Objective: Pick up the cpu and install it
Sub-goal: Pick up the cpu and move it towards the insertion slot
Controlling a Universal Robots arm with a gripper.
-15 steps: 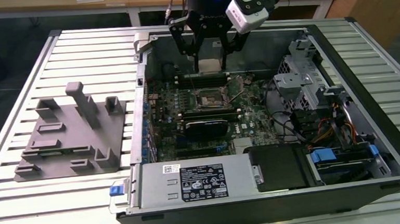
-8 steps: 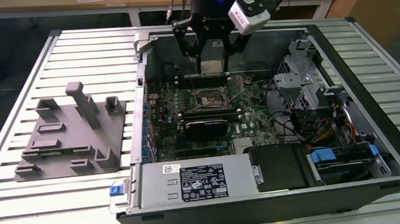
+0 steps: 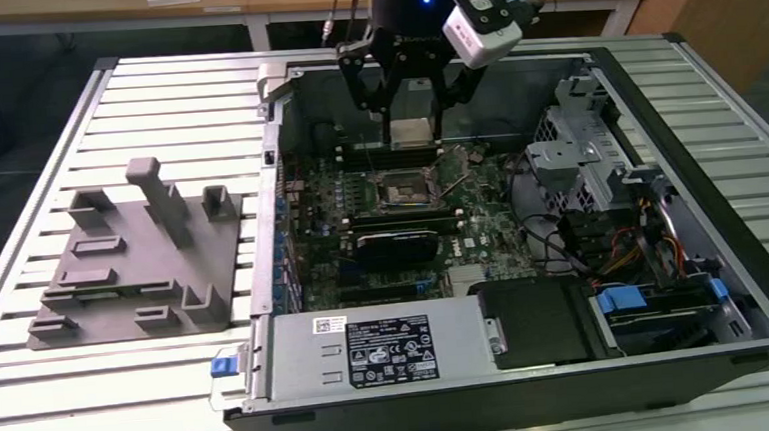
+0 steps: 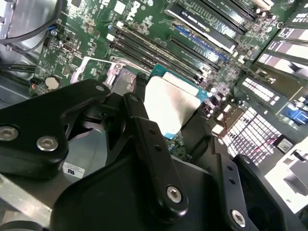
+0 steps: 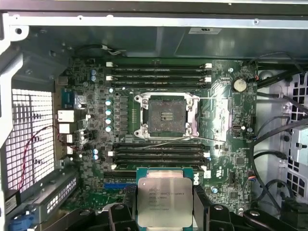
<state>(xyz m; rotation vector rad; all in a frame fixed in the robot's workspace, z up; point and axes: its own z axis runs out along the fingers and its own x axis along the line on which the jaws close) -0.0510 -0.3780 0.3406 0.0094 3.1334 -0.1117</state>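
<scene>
Grips the cpu (image 5: 164, 201) by two opposite edges, pinched between the fingers (image 5: 202, 207) of the gripper (image 3: 413, 126), pale silver top turned up. Hangs above the motherboard (image 5: 91, 110) inside the open case (image 3: 709, 286), apart from the socket (image 5: 166, 115) and not yet seated.

Around the socket: bare and uncovered, framed in metal, with a thin wire lever (image 5: 187, 140) lying across the board just beside it. Rows of black memory slots (image 5: 159, 74) on two sides, one row between socket and cpu. Near by, a coin cell (image 5: 239, 84) and loose black cables (image 5: 276, 130).

From the exterior view: a slatted worktop (image 3: 110, 102) carrying the case, a grey fixture (image 3: 134, 256) just beside it on the exterior view's left, a power supply (image 3: 366, 352) at the near end, a drive cage (image 3: 581, 153) on the exterior view's right.

From the second wrist view: looks past the black finger links (image 4: 149, 139) at the chip's top and green edge, with slots beyond it.

From the first wrist view: looks straight down on socket and chip together.
</scene>
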